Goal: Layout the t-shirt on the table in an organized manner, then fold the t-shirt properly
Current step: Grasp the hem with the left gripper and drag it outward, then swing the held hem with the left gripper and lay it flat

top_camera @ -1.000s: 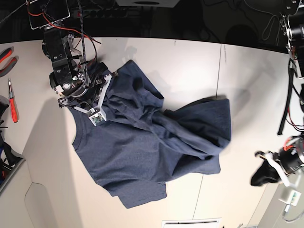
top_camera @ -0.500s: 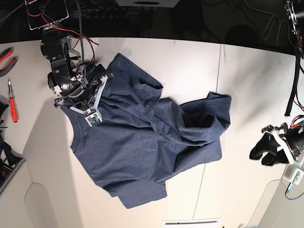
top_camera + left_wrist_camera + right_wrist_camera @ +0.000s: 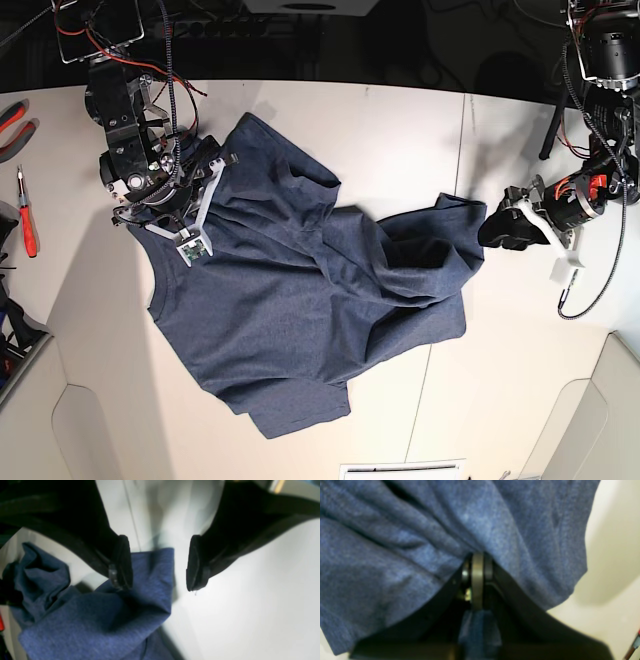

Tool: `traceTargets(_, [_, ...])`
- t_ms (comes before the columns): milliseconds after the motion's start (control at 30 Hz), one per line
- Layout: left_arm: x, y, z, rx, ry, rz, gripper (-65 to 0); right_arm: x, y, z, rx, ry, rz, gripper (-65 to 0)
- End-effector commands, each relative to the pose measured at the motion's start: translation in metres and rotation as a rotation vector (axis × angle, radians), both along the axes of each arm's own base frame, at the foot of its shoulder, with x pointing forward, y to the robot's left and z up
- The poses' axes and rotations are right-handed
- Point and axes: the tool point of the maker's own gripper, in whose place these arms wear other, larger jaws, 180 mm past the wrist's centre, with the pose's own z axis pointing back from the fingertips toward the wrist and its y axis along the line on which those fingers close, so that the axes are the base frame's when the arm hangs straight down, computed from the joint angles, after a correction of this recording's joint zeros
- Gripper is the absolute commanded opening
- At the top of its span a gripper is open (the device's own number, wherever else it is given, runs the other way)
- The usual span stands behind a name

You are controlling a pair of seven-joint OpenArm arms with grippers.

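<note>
Swung in from the far edge: left gripper [image 3: 492, 232], jaws wide, empty, beside shirt [image 3: 310, 300] corner; right gripper [image 3: 205, 195] clamped on shirt; rumpled on table [image 3: 400, 120].

Black arms, red and black cables, black left claw [image 3: 158, 563] pads, white brackets

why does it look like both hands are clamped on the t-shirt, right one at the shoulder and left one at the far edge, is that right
Not quite: the left hand is open, with the t-shirt edge lying loose on the table below its fingers, as the left wrist view shows. The right hand is clamped on the cloth.
</note>
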Motion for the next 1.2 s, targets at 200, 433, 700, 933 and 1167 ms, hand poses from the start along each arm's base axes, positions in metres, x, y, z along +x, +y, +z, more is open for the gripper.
traceTargets(200, [0.011,-0.016,0.002,0.015,-0.053,-0.017,-27.7,-0.031,-0.023,-0.013,-0.087,0.132,-0.02,-65.0])
traceTargets(433, [0.01,-0.034,-0.014,0.105,-0.033,-0.075,-27.9,-0.031,-0.023,-0.013,-0.088,0.132,-0.02,-65.0])
traceTargets(700, [0.016,-0.031,-0.009,0.197,-0.066,-0.159,-65.0,-0.031,-0.023,-0.013,-0.087,0.132,-0.02,-65.0])
traceTargets(933, [0.084,0.045,0.092,0.334,-0.222,-0.091,-65.0,-0.031,-0.023,-0.013,-0.088,0.133,-0.02,-65.0])
traceTargets(1167, [0.144,0.041,0.228,0.249,-0.541,-0.05,-65.0,-0.031,-0.023,-0.013,-0.088,0.133,-0.02,-65.0])
